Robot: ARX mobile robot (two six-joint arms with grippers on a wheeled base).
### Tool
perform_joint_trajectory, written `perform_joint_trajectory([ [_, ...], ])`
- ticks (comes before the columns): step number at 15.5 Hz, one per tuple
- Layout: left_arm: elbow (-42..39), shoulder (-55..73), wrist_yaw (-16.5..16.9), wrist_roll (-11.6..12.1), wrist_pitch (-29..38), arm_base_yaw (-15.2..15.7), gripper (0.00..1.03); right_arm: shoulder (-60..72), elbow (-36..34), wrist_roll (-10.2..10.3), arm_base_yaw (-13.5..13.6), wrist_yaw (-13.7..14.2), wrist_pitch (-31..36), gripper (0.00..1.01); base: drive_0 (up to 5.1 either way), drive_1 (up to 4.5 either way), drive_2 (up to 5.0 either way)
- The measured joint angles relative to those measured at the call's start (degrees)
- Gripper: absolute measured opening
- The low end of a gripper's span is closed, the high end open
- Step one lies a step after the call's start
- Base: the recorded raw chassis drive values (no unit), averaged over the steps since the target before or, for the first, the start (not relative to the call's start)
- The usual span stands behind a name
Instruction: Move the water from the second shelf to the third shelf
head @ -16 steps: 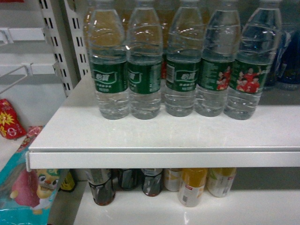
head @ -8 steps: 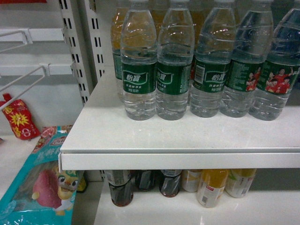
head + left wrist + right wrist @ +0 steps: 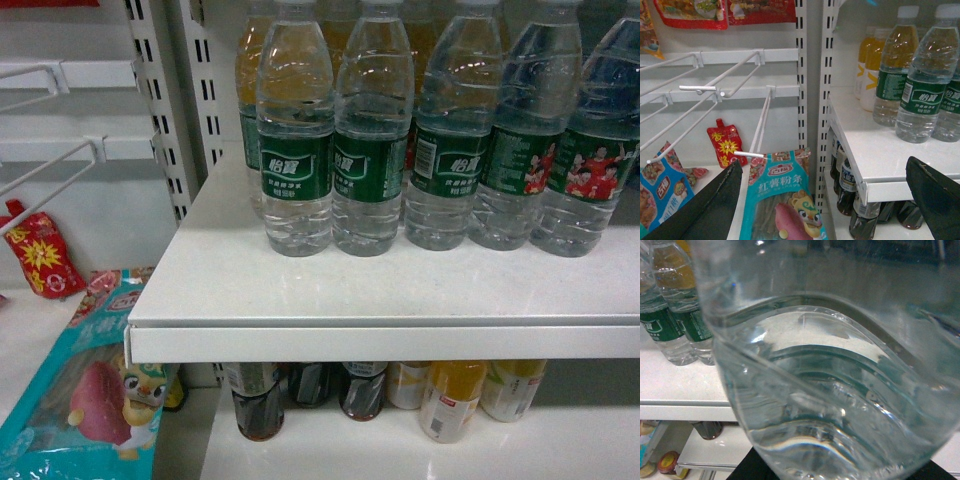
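A white shelf board (image 3: 400, 290) fills the middle of the head view, its front lip running pale and flat across the frame. On the left, white slotted uprights (image 3: 165, 110) climb the back panel. Left again, bare white wire hooks (image 3: 740, 80) jut out from white rails, and snack packets hang or lean below them: a teal sweet-potato noodle bag (image 3: 782, 200) and a small red pouch (image 3: 726, 142). Below the board sits a lower white shelf (image 3: 400, 450). The light is cool, even, a little dim.
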Motion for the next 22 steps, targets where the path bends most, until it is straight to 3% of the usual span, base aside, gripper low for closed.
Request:
perform_joint_trajectory([
  [3, 0.0, 0.0, 0.0, 0.0, 0.0, 0.0, 0.98, 0.0, 0.0, 0.0, 0.0, 0.0, 0.0, 0.37, 0.0, 0.00, 0.0],
  [4, 0.0, 0.0, 0.0, 0.0, 0.0, 0.0, 0.98, 0.2, -1.8, 2.0, -0.2, -1.3, 6.0, 0.37, 0.0, 0.00, 0.0],
  [6, 0.0, 0.0, 0.0, 0.0, 0.0, 0.0, 0.98, 1.6, -3.5, 9.3, 0.1, -4.1, 16.9, 0.37, 0.0, 0.00, 0.0],
  [8, 0.0, 0.0, 0.0, 0.0, 0.0, 0.0, 0.98, 3.5, -1.4, 12.3, 2.5, -4.0, 18.4, 0.37, 0.0, 0.00, 0.0],
  [9, 0.0, 0.0, 0.0, 0.0, 0.0, 0.0, 0.98, 5.3, -0.6, 12.5, 4.7, -3.8, 18.6, 0.37, 0.0, 0.00, 0.0],
  [11, 0.0, 0.0, 0.0, 0.0, 0.0, 0.0, 0.98, 9.8, 0.2, 12.0, 9.4, -2.5, 18.8, 0.37, 0.0, 0.00, 0.0],
  [12, 0.0, 0.0, 0.0, 0.0, 0.0, 0.0, 0.98, 13.9, 0.8, 10.5, 13.0, -1.0, 19.3, 0.37, 0.0, 0.00, 0.0],
  [15, 0.0, 0.0, 0.0, 0.0, 0.0, 0.0, 0.98, 23.9, 3.5, 7.0, 18.5, 2.3, 22.8, 0.37, 0.0, 0.00, 0.0],
  [19, 0.0, 0.0, 0.0, 0.0, 0.0, 0.0, 0.98, 39.7, 10.8, 4.0, 20.8, 6.5, 28.4, 0.37, 0.0, 0.00, 0.0],
  [22, 0.0, 0.0, 0.0, 0.0, 0.0, 0.0, 0.98, 46.1, 13.7, 2.6, 22.4, 7.1, 29.2, 0.37, 0.0, 0.00, 0.0],
])
